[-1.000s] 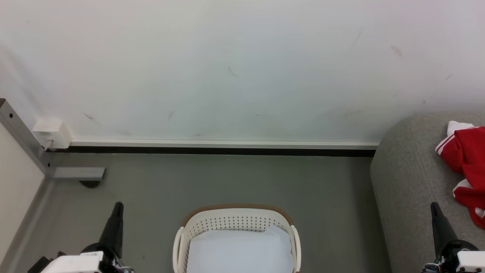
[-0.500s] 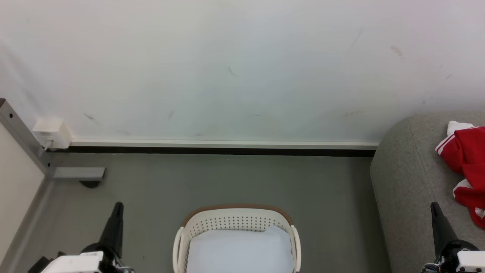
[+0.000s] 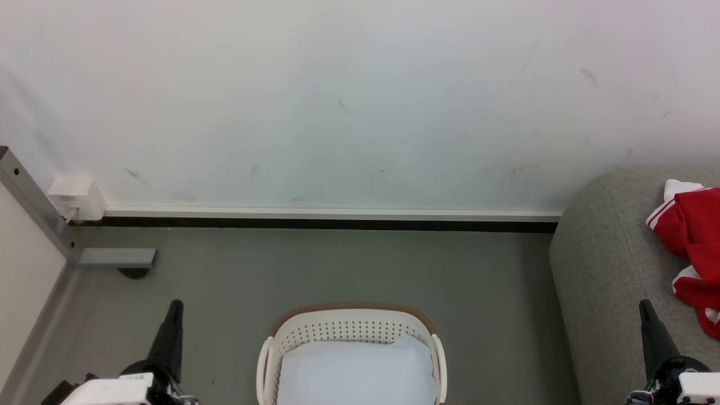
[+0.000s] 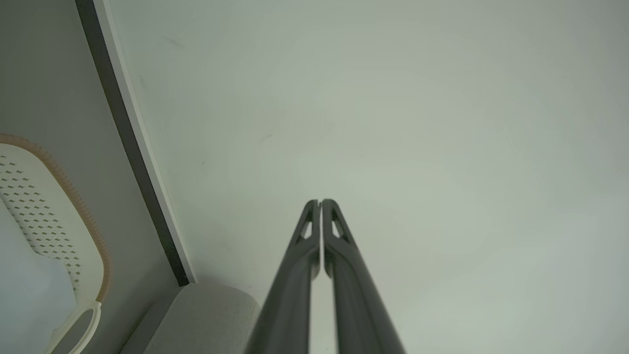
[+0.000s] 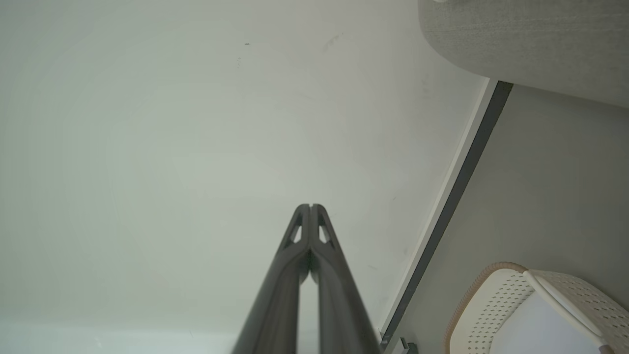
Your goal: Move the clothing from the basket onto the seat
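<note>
Red clothing (image 3: 694,236) with white stripes lies crumpled on the seat (image 3: 607,264).

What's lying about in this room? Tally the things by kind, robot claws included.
Red garment: 1
Basket: 1
Pale sheet: 1
Sofa: 1
Grippers: 2, left gripper and right gripper
Total: 6

the basket (image 3: 349,316) stands on the floor (image 3: 337,264), well apart from the floor's far edge, where the skirting (image 3: 337,214) meets the wall (image 3: 337,101). a sheet (image 3: 357,371) lies in the basket. the seat (image 3: 607,270) stands right of the basket, its far end at the wall. the clothing (image 3: 694,236) lies on the seat, in from its left edge. the left gripper (image 3: 176,305) is left of the basket, and the right gripper (image 3: 644,304) is right of it, over the seat.
</note>
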{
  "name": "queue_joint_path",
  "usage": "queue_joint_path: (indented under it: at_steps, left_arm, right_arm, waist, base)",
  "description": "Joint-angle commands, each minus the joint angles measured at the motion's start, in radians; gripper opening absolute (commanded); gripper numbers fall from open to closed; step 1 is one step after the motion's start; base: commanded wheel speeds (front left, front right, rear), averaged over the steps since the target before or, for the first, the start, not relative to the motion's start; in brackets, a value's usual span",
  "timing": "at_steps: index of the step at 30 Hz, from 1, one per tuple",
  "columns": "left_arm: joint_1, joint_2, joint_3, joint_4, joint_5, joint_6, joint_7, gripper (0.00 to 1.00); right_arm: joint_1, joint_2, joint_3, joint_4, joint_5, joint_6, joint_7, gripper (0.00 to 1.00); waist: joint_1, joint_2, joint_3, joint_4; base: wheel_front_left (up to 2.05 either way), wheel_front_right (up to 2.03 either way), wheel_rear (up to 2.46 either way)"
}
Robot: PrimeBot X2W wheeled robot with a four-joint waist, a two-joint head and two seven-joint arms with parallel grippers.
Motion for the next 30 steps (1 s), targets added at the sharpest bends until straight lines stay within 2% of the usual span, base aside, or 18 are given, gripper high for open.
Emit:
queue_joint_path:
  at_steps: [1, 30]
  left_arm:
    - [-0.007, 0.007, 0.002, -0.004, -0.014, -0.005, 0.004, 0.0]
    - [-0.007, 0.007, 0.002, -0.004, -0.014, -0.005, 0.003, 0.0]
  right_arm:
    - [-0.012, 0.0, -0.004, -0.005, 0.002, -0.002, 0.003, 0.0]
    - [-0.012, 0.0, -0.004, -0.005, 0.002, -0.002, 0.003, 0.0]
  waist:
    - [-0.0001, 0.0, 0.0, 0.0]
    - [-0.0001, 0.0, 0.0, 0.0]
  base:
    - [0.0, 0.0, 0.0]
    - [0.0, 0.0, 0.0]
